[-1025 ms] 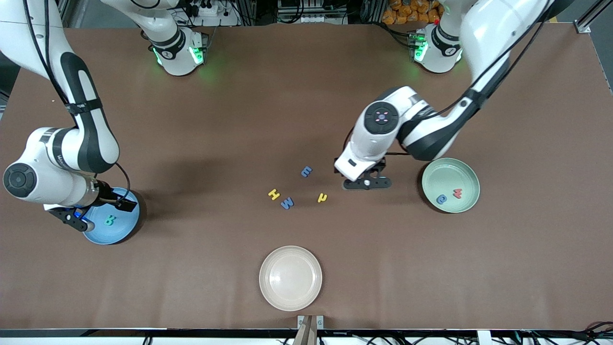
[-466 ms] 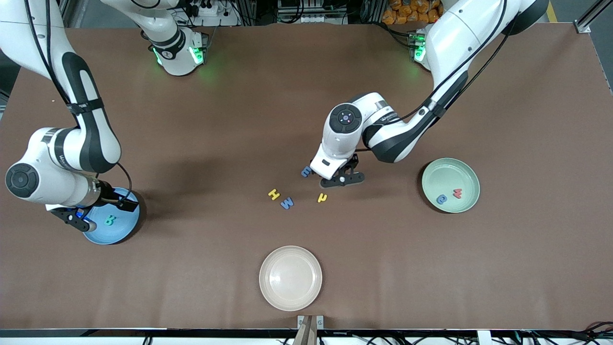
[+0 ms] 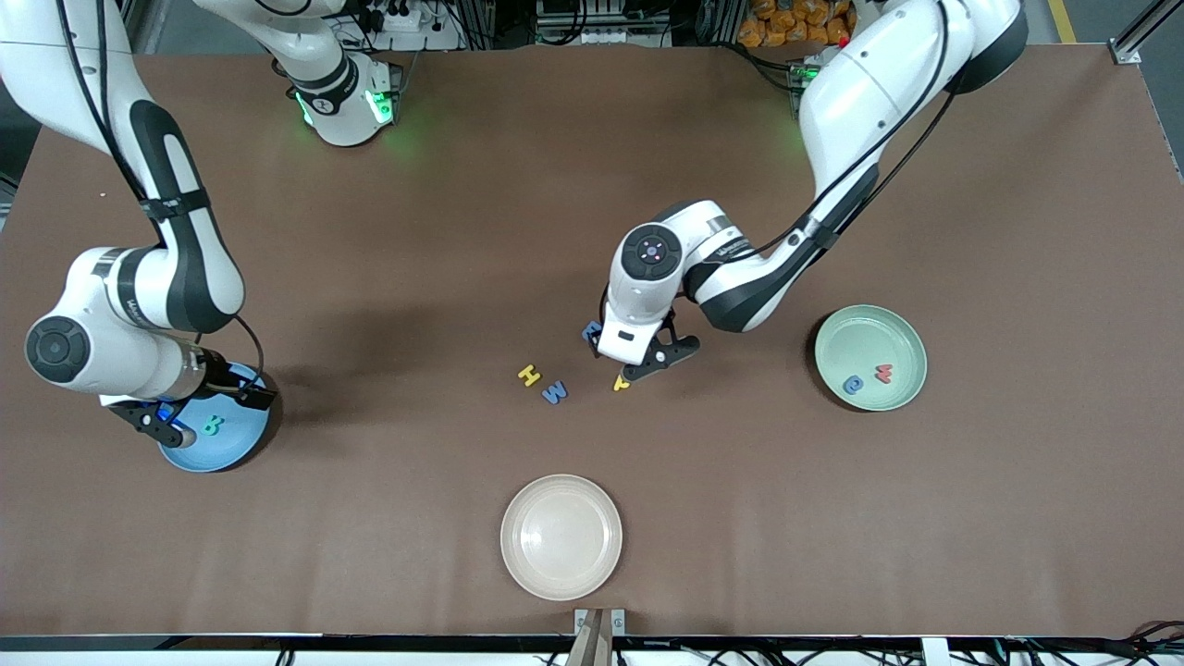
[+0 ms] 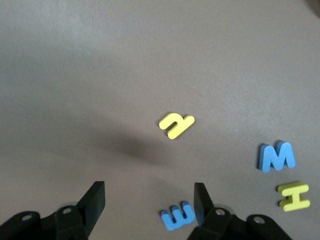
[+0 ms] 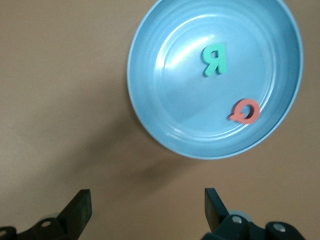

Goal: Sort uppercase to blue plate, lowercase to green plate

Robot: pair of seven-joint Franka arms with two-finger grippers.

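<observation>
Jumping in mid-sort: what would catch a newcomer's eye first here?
The left gripper, open, hangs over the loose letters at mid-table: yellow h, blue E-shaped letter, blue M and yellow H. The right gripper, open, hovers by the blue plate holding a green R and a red rounded letter.

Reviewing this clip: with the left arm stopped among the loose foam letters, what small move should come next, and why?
Probably lower the open left gripper onto the small blue E-shaped foam letter lying on the brown table between its fingers, nothing held. The pale green plate already holds two letters. The open right gripper waits over the sky-blue plate.
</observation>
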